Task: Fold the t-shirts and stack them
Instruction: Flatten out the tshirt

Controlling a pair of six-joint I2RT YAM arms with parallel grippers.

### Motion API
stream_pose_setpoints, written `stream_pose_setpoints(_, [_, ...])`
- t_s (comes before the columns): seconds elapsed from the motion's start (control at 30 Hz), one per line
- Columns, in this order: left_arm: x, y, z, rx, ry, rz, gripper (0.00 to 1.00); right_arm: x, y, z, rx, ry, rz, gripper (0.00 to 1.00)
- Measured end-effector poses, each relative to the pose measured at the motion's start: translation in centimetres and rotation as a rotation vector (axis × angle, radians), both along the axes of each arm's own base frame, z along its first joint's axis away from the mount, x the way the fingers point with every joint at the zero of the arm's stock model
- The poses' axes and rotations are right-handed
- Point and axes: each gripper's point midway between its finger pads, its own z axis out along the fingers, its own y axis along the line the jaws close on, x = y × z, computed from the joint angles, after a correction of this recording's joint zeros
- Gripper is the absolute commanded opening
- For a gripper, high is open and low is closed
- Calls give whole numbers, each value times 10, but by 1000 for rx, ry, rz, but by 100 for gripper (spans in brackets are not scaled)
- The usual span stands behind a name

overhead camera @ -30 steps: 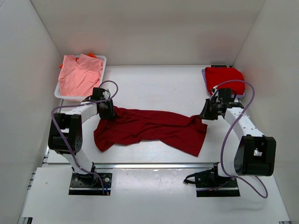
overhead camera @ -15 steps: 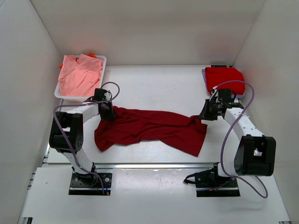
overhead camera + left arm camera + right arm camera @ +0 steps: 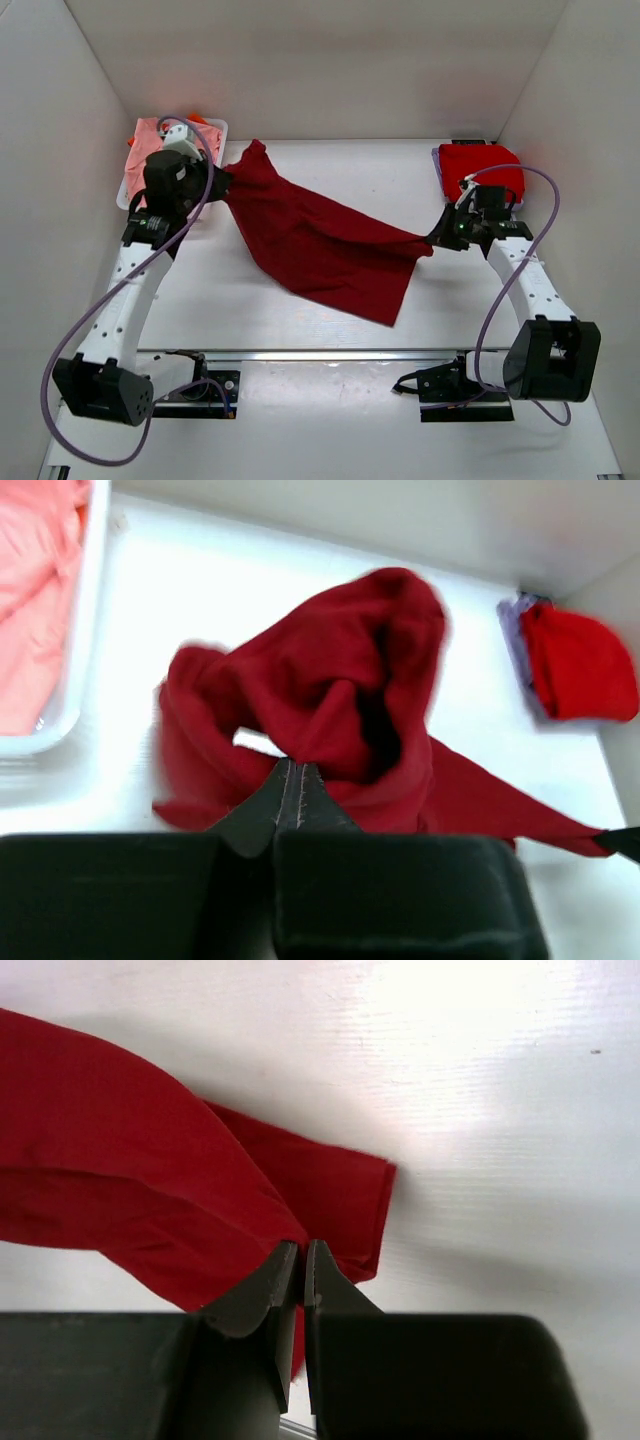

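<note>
Above table (image 3: 350, 175), maroon t-shirt (image 3: 320, 245) spanning left gripper (image 3: 221, 181) to right gripper (image 3: 437, 238), both clamping it.

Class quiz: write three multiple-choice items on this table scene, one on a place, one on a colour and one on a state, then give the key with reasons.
1. Where does the salmon pink cloth t-shirt lie?
A. in the shallow white plastic tray
B. on the right arm
C. under a blue towel

2. What colour is the far-right cloth t-shirt?
A. blue
B. bright red
C. green

3. How is the dark maroon cloth t-shirt?
A. folded flat
B. inside the tray
C. stretched between the left tool and the right tool

Key: 1 A, pink cloth lies inside the tray's wall; 2 B, it is plainly red; 3 C, each tool is shut on one end.
</note>
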Motion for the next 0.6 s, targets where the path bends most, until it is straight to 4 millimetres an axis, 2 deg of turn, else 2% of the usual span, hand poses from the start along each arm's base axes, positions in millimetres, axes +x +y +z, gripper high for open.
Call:
stream_pose_setpoints(0.07, [-7,6,17,-15,-47,12,3,-1,3,9,7,-26,1,0])
stream_pose_setpoints(0.13, [-13,8,14,-27,-39,10,0,-3,4,16,11,-43,-1,0])
stream_pose_setpoints(0.37, [-29,0,-35,-41,119,-32,0,-9,7,30,24,-82,0,0])
stream_pose_setpoints(0.53, [-35,-8,-52,-47,178,-75,0,-16,6,25,38,-71,-2,0])
stream_pose_setpoints(0.6, [-35,-10,-71,-41,218,-87,0,-18,5,20,39,-58,-4,0])
